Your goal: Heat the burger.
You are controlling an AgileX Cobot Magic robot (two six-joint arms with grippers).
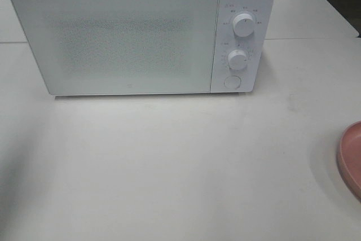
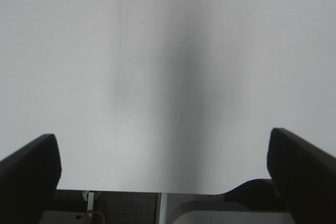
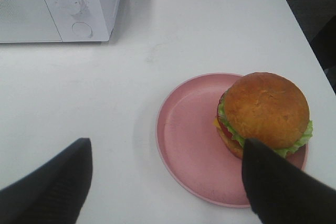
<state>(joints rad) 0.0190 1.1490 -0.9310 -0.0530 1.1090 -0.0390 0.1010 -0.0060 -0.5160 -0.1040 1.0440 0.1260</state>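
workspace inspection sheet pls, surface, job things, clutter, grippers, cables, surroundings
surface: white table, bare in front of the microwave, faint scuffs.
job's things: burger sits on the pink plate, off-centre toward one rim; microwave door closed, two dials and a round button on its panel.
clutter: nothing seen.
grippers: left gripper open over bare table, holding nothing; right gripper open, above the plate, burger not gripped.
cables: a thin orange wire below the table edge in the left wrist view.
surroundings: dark floor beyond the table edges.

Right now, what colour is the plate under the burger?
Pink. The plate shows best in the right wrist view, with the burger sitting on it.
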